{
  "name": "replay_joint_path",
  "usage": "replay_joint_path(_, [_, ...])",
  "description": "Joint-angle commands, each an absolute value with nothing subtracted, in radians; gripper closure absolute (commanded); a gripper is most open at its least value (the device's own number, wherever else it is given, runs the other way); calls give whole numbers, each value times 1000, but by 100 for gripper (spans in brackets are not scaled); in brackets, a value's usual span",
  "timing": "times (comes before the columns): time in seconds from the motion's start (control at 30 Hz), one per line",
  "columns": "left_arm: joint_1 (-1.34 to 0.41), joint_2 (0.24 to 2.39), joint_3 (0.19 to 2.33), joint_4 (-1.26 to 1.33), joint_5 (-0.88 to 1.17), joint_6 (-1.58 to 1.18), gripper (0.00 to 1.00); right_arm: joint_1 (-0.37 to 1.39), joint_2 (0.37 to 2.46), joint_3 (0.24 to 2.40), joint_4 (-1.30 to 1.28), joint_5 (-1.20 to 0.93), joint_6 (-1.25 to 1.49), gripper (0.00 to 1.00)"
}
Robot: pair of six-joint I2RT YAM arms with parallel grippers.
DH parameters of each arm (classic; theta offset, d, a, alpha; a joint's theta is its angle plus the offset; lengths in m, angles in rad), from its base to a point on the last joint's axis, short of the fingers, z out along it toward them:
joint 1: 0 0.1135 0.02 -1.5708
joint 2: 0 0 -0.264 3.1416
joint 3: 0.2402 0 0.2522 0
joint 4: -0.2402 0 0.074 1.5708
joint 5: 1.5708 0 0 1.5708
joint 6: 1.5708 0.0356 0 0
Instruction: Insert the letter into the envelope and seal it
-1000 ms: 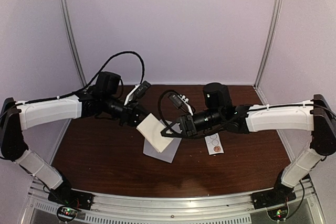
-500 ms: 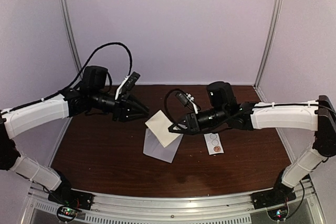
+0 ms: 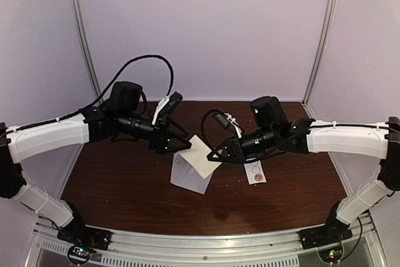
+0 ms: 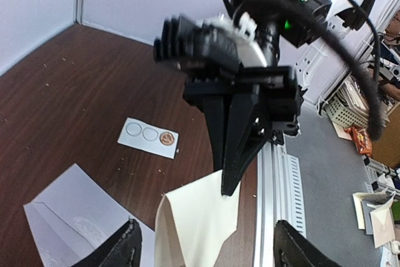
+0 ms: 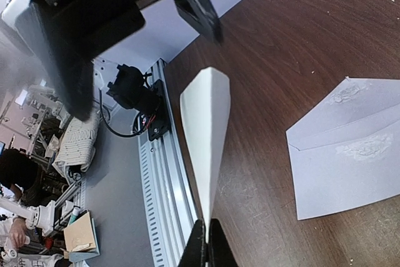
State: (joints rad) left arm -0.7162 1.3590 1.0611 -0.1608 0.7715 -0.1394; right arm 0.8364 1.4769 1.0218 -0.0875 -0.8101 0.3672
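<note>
The letter [image 3: 201, 156], a folded cream sheet, hangs in the air above the table with my right gripper [image 3: 212, 156] shut on its right corner. In the right wrist view the letter [image 5: 206, 123] rises edge-on from the closed right gripper [image 5: 205, 245]. My left gripper [image 3: 180, 146] stands open at the letter's left side. The left wrist view shows the letter [image 4: 197, 223] between its spread fingers [image 4: 122, 248], untouched by them. The pale grey-white envelope [image 3: 189, 177] lies flat beneath the letter, flap open; the same envelope [image 5: 350, 154] also shows in the right wrist view.
A small white sticker strip [image 3: 255, 172] with circles lies on the brown table [image 3: 125, 186] right of the envelope. White walls close in the back and sides. An aluminium rail [image 3: 206, 245] runs along the near edge.
The left gripper let go of the letter, drew back left, then came back beside it with its jaws wide. The right gripper closed on the letter and carried it slightly right.
</note>
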Motion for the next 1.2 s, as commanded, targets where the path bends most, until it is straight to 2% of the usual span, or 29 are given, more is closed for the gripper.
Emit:
replay_joint_path(0.0, [-764,1432,1110,-215,767,-112,26,852,1440,1047,-100,-862,316,100])
replay_joint_path(0.1, [-772,1458,1120,-196,825,-123,28,858,1443,1059,-115,-877,303,100])
replay_joint_path(0.13, [-774,1461,1120,-183,845,-131,34,859,1445,1063,-123,-876,298,100])
replay_joint_path(0.47, [-775,1483,1102,-160,897,-136,100,859,1459,1084,-136,-847,285,100])
replay_joint_path(0.53, [-774,1485,1099,-160,905,-134,100,860,1463,1088,-120,-849,293,97])
replay_joint_path(0.6, [-775,1489,1098,-164,923,-129,100,859,1465,1088,-85,-857,316,85])
replay_joint_path(0.67, [-774,1497,1102,-174,938,-120,100,859,1468,1089,-44,-870,334,78])
replay_joint_path(0.77, [-777,1507,1109,-189,952,-109,100,861,1484,1100,-4,-890,348,76])
replay_joint_path(0.9, [-778,1517,1113,-205,958,-97,100,869,1510,1126,-2,-902,345,79])
replay_joint_path(1.0, [-780,1521,1114,-213,962,-91,100,874,1518,1133,-4,-907,340,89])
replay_joint_path(1.17, [-780,1518,1116,-213,959,-89,100,876,1519,1131,-22,-905,330,100])
